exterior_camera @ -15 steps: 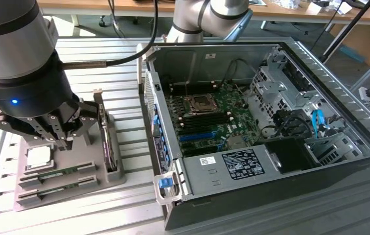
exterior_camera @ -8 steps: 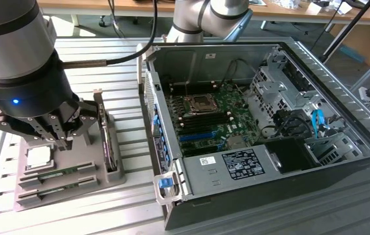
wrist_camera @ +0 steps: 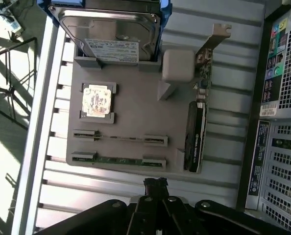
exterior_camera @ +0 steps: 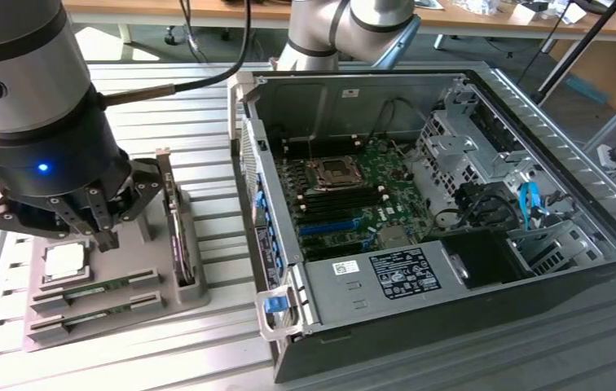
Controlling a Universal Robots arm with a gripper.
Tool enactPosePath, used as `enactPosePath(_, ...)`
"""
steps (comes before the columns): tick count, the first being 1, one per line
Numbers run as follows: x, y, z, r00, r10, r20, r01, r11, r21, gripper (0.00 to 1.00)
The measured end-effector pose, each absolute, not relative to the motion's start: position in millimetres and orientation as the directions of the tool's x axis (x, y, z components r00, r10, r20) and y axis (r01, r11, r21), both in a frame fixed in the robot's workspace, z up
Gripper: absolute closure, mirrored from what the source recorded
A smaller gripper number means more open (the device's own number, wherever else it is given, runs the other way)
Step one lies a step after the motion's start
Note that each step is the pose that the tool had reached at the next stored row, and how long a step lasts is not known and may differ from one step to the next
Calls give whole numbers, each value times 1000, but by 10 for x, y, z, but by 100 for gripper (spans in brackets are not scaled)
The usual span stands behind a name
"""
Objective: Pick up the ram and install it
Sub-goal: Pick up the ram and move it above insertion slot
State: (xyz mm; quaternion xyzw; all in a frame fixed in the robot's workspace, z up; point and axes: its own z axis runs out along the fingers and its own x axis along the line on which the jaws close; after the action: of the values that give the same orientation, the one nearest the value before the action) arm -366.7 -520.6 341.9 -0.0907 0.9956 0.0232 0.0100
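Two green ram sticks stand on edge in the slots of a grey parts holder point(exterior_camera: 178, 301). One ram stick point(exterior_camera: 99, 289) point(wrist_camera: 120, 139) lies nearer the processor chip, the other ram stick point(exterior_camera: 96, 314) point(wrist_camera: 117, 160) nearer the holder's outer edge. My gripper point(exterior_camera: 102, 235) point(wrist_camera: 155, 185) hangs above the holder with its fingers shut and nothing between them. It is over the area beside the silver processor chip point(exterior_camera: 66, 261) point(wrist_camera: 96, 100), well above the two sticks and touching neither. The open computer case point(exterior_camera: 569, 163) with its green motherboard point(exterior_camera: 379, 191) lies to the exterior view's right.
A dark expansion card point(exterior_camera: 183, 236) point(wrist_camera: 196, 139) with a metal bracket stands on edge in the holder. A hard drive point(wrist_camera: 111, 34) sits at the holder's far end. The power supply point(exterior_camera: 395, 273) fills the case's near corner. Everything rests on a ribbed metal table point(exterior_camera: 112, 366).
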Motion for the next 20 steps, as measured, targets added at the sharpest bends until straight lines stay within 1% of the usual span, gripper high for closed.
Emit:
enactPosePath(7,-3667,-5206,3413,-935,-355,-24,-355,934,44,89)
enactPosePath(20,-3667,-5206,3405,-843,-537,-24,-537,842,44,89)
